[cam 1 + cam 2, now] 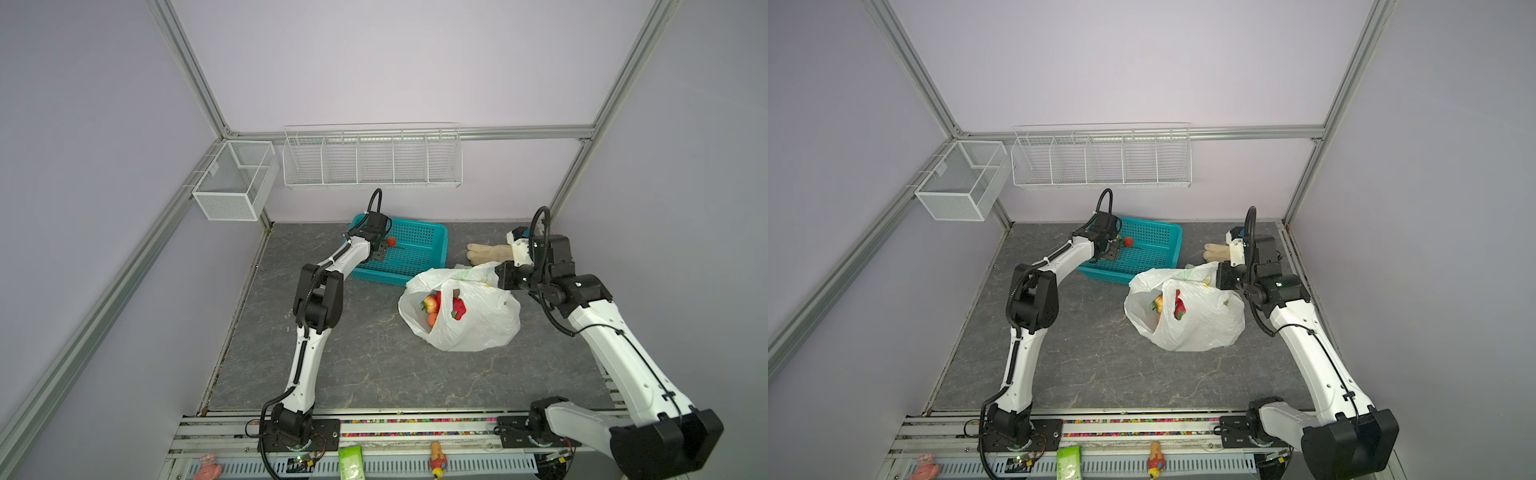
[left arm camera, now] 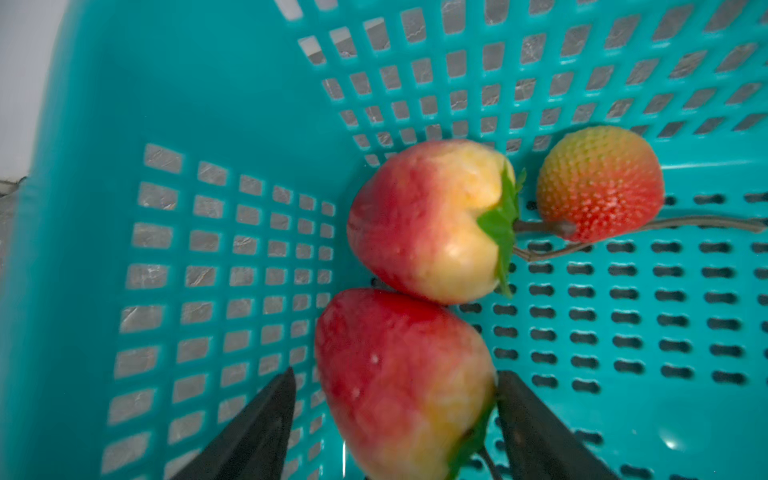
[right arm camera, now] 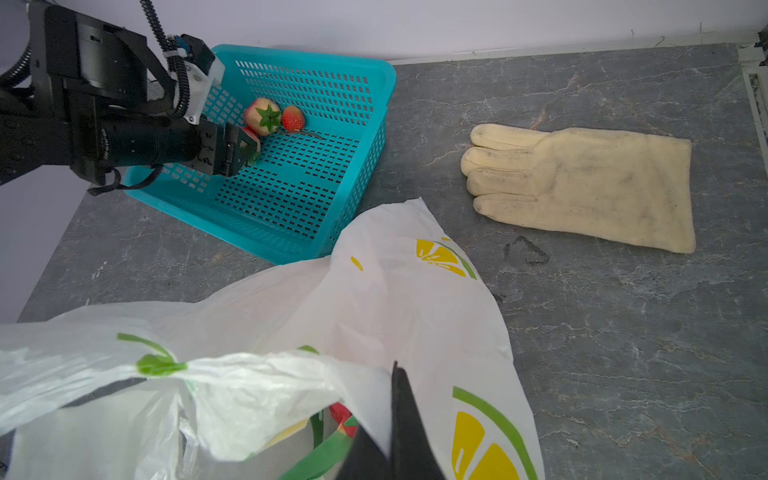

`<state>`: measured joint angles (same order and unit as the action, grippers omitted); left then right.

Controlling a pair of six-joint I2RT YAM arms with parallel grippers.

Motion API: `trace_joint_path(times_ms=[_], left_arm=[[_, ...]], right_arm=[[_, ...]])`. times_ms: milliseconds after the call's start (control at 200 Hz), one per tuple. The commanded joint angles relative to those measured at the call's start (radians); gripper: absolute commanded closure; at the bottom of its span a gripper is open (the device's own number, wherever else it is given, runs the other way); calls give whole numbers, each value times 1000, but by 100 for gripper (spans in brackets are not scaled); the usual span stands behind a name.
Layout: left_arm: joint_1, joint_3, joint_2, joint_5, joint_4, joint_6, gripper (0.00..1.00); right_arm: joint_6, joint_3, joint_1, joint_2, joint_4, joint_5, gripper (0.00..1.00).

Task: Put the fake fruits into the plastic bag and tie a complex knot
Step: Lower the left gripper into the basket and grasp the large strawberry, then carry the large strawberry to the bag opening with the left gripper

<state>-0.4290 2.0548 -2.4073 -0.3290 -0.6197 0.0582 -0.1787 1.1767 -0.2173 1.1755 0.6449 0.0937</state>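
The left gripper (image 2: 395, 374) is standing spread inside the teal basket (image 2: 199, 95), straddling one strawberry (image 2: 390, 332) without clamping it, with two more fake fruits (image 2: 428, 220) lying beside it. The right gripper (image 3: 397, 403) is pinching the rim of the plastic bag (image 3: 374, 291), jaws closed, with other fruits (image 1: 432, 305) sitting inside

Basket (image 1: 415, 254) behind bag (image 1: 478, 328) (glove (image 1: 487, 252) right of basket)

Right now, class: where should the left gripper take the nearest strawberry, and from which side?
Grip the nearest strawberry across its wide body near the green cap, coming from that end, where the left gripper straddles it with open jaws. Its far end narrows against a second strawberry; a pinch there may slip.
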Motion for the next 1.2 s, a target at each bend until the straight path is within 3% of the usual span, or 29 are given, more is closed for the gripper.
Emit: trace_joint_path(times_ms=[0, 260, 535, 1195], left_arm=[[8, 95, -52, -16, -114, 16, 23], [11, 234, -138, -26, -279, 22, 22], [13, 248, -139, 75, -364, 31, 23], [12, 218, -54, 77, -350, -24, 56]], right_arm=[[21, 14, 6, -7, -9, -8, 94], [22, 6, 5, -18, -9, -12, 94], [17, -1, 6, -13, -11, -6, 94], [15, 1, 5, -22, -6, -6, 94]])
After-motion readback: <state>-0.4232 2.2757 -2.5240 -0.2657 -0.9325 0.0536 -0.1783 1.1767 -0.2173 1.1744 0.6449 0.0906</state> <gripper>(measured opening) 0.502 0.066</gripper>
